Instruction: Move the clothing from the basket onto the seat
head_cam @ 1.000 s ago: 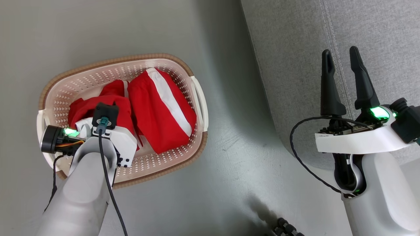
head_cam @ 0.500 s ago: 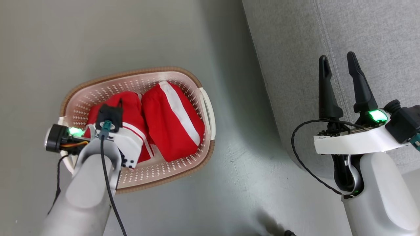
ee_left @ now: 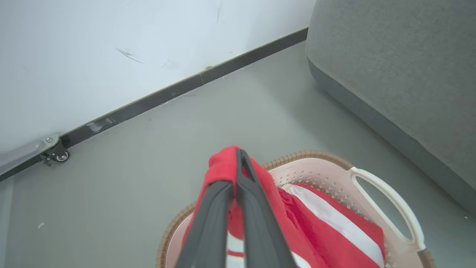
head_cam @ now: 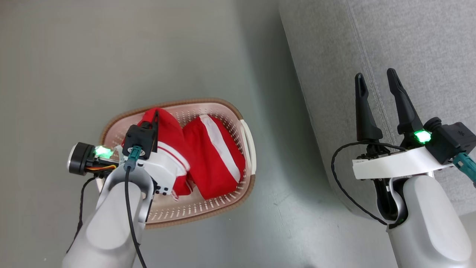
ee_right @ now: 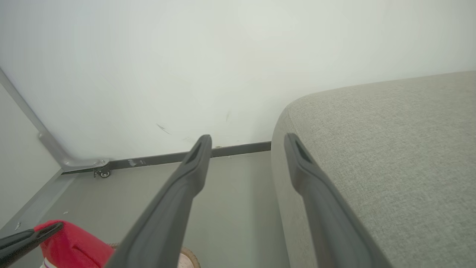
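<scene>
A: Left end effector (ee_left: 239, 160) is clamping a red garment (head_cam: 169, 130) and is hoisting it higher; a second ago it was sitting low in the basket (head_cam: 178, 213).
B: So the pull-out is getting under way. And the other garment (head_cam: 215, 163)?
A: It's lying along the basket's right side. Right end effector (head_cam: 375, 73) is hanging over the seat's (head_cam: 409, 44) edge, fingers apart, holding nothing.
B: Then the carry to the seat is coming next, I'd judge.

Smooth grey-green floor (head_cam: 111, 56), evenly lit. At 12 o'clock a white wall (ee_left: 111, 37) with dark scuff marks (ee_left: 128, 55), a black skirting (ee_left: 148, 100) along its foot. At 9 o'clock a small caster (ee_left: 61, 156) under a grey metal frame (ee_right: 22, 104). A grey fabric seat (ee_left: 390, 74) stands at 2 o'clock.
</scene>
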